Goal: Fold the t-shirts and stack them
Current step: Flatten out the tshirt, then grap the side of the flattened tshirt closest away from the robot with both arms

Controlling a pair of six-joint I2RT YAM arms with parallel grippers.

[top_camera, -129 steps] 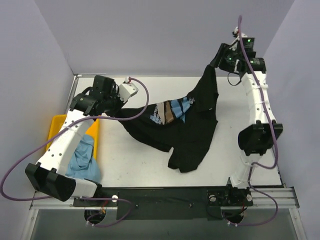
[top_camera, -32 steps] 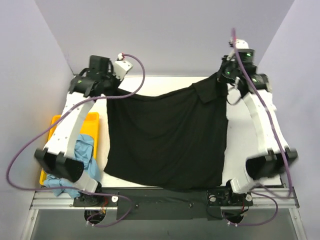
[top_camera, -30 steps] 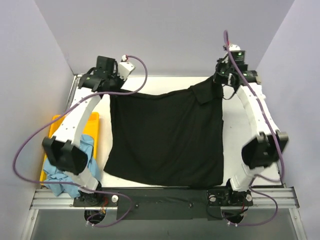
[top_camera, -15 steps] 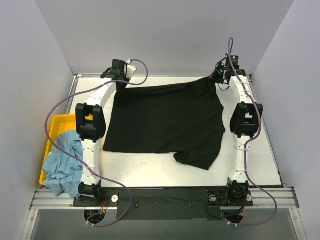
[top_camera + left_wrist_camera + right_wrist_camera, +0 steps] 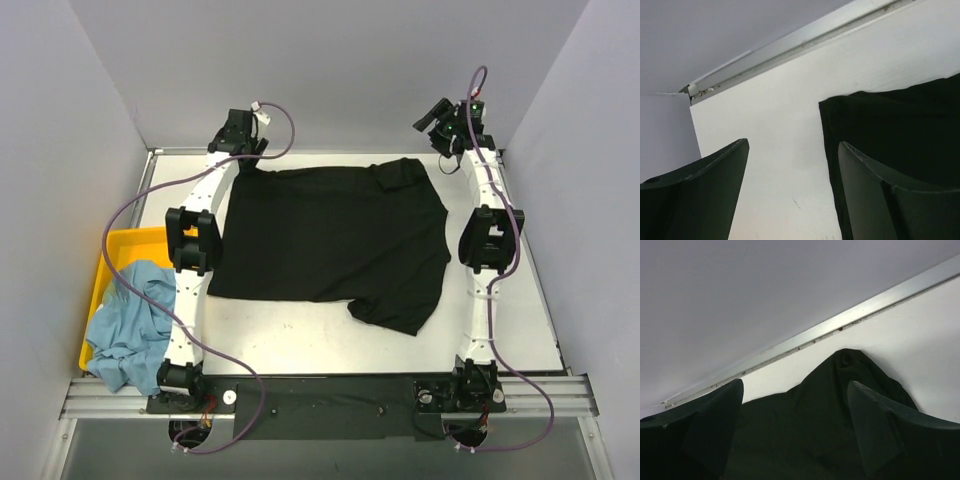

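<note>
The black t-shirt (image 5: 330, 235) lies spread flat on the white table (image 5: 300, 335), one sleeve pointing to the near right. My left gripper (image 5: 247, 152) hovers open at its far left corner; in the left wrist view the left gripper (image 5: 794, 144) has bare table between its fingers, with the shirt's corner (image 5: 890, 130) under the right finger. My right gripper (image 5: 432, 120) is open above the far right corner, and in the right wrist view the right gripper (image 5: 795, 385) frames the black cloth (image 5: 805, 430) without touching it. The light blue t-shirt (image 5: 125, 330) lies crumpled over the tray.
A yellow tray (image 5: 115, 250) sits at the table's left edge under the blue cloth. A metal rail (image 5: 840, 327) runs along the table's far edge, close behind both grippers. Grey walls close in the back and sides.
Both grippers lowered the stretched black shirt onto the table, then opened and let go of its far corners. The shirt now lies flat, and both grippers have moved down.
</note>
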